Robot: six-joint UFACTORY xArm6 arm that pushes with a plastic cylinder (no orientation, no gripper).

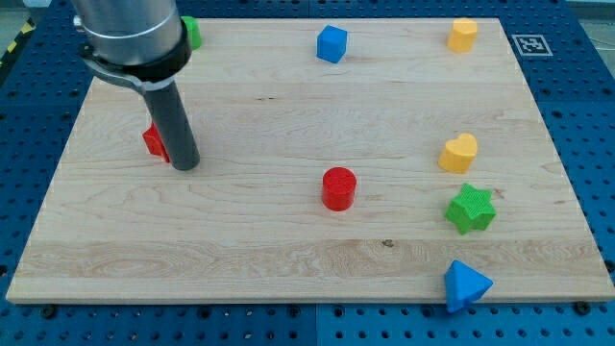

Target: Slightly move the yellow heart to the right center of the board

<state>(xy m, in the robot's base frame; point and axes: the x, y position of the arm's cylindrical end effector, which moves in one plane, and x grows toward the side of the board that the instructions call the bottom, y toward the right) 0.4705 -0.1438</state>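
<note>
The yellow heart [458,153] lies near the board's right side, about mid height. My tip [185,165] rests on the wooden board [288,259] at the view's left, far from the heart. It stands just right of a red block [154,141], which the rod partly hides. A green star [471,209] lies just below the heart.
A red cylinder [338,187] sits at the centre. A blue triangle [465,284] lies at the bottom right edge. A blue cube [332,43] and a yellow block [462,35] lie along the top. A green block [192,33] shows beside the arm at top left.
</note>
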